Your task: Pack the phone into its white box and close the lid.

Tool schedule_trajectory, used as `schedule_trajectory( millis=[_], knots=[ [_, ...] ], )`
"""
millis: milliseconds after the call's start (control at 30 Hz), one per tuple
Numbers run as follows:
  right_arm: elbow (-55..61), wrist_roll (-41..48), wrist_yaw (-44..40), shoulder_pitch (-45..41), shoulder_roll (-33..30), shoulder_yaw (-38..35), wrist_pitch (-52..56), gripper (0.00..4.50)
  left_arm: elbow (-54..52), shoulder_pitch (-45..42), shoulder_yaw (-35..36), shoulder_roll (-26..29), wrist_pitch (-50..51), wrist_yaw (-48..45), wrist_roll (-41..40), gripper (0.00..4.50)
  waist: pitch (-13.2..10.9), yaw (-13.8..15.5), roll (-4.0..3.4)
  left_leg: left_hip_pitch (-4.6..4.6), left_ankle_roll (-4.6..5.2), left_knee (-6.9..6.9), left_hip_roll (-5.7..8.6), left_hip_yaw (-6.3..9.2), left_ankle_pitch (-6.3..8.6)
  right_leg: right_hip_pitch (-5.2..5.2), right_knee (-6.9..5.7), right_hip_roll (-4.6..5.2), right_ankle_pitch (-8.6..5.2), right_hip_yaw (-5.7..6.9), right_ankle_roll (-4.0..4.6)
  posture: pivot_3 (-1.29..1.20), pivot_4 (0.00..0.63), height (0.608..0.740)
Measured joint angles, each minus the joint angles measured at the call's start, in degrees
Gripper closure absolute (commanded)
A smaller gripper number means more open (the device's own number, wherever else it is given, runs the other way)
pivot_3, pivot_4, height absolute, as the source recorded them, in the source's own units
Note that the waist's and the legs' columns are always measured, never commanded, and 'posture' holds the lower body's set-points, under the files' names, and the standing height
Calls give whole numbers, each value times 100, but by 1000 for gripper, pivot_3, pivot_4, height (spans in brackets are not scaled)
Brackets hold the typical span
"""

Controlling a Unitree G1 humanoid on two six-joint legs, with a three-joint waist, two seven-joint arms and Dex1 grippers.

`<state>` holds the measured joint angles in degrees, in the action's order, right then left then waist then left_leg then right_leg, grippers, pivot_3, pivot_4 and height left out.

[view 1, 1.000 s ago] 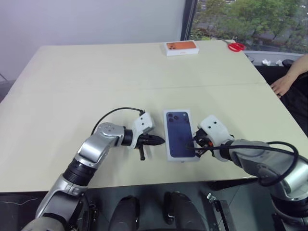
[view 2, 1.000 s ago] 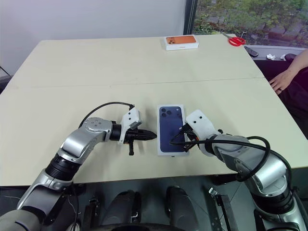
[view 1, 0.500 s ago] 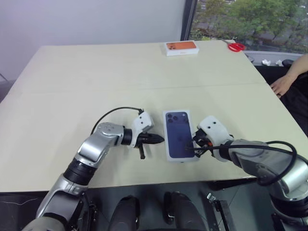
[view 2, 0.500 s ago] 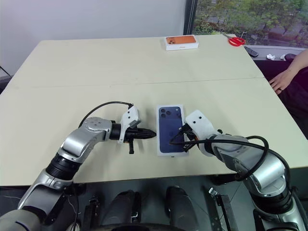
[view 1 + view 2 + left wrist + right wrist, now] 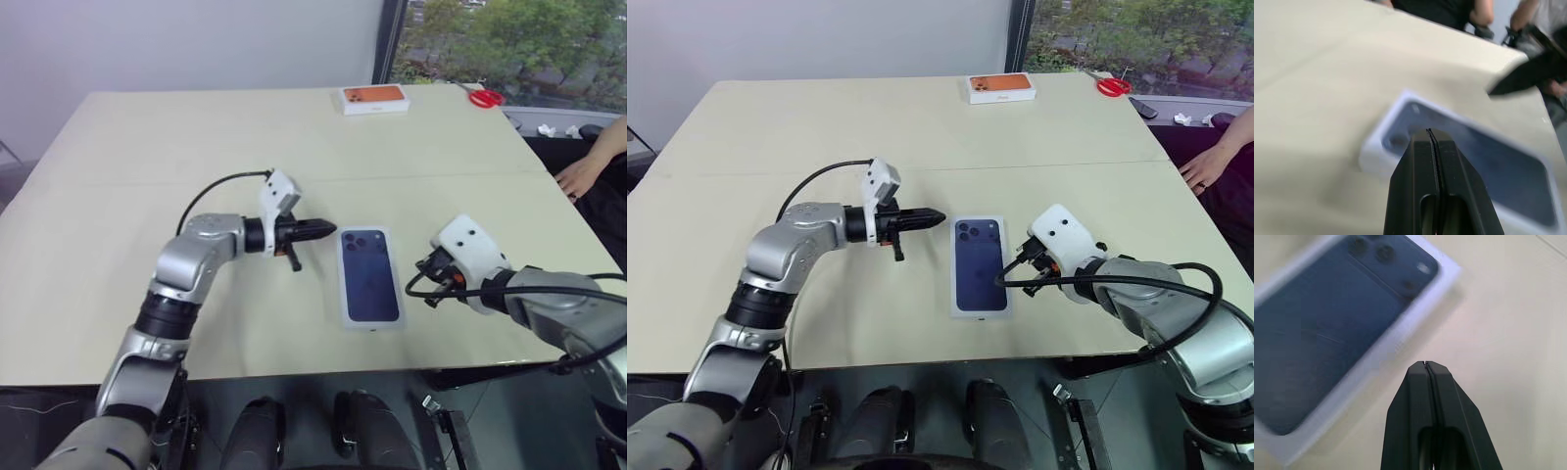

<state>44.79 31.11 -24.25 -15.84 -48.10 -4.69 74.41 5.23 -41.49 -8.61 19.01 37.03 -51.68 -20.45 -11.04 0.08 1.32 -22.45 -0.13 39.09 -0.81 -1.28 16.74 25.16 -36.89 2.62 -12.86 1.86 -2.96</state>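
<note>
Left eye view: left gripper (image 5: pixel 328 229), fingers pressed together and empty, points toward the lid's (image 5: pixel 370 278) far left corner without touching it. Right gripper (image 5: pixel 423 266), likewise closed and empty, sits just beside the lid's right edge. Lid lies flat near the table's (image 5: pixel 147 157) front edge, printed phone picture up, long axis running front to back, camera cluster at the far end.
</note>
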Motion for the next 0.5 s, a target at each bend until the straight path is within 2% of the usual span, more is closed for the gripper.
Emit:
schedule_trajectory(
  millis=[133,233,500],
  knots=[
    [393,210,-97,154,144,299,40,4476,769,-312,-466,-336,-281,377,623,4500,0,28,0,2,1,1,7,0,1,0,-2,-4,0,0,0,0,150,740],
    [385,198,162,173,442,466,356,4476,1310,-486,-750,-416,-277,560,990,4500,0,29,1,2,1,2,4,0,1,0,-5,-2,0,0,0,0,150,740],
    [375,149,534,243,829,509,834,4476,1582,-658,-1033,-468,-513,570,1420,4500,11,60,5,10,2,3,0,1,1,-10,-4,2,-1,0,1,0,150,740]
  ],
)
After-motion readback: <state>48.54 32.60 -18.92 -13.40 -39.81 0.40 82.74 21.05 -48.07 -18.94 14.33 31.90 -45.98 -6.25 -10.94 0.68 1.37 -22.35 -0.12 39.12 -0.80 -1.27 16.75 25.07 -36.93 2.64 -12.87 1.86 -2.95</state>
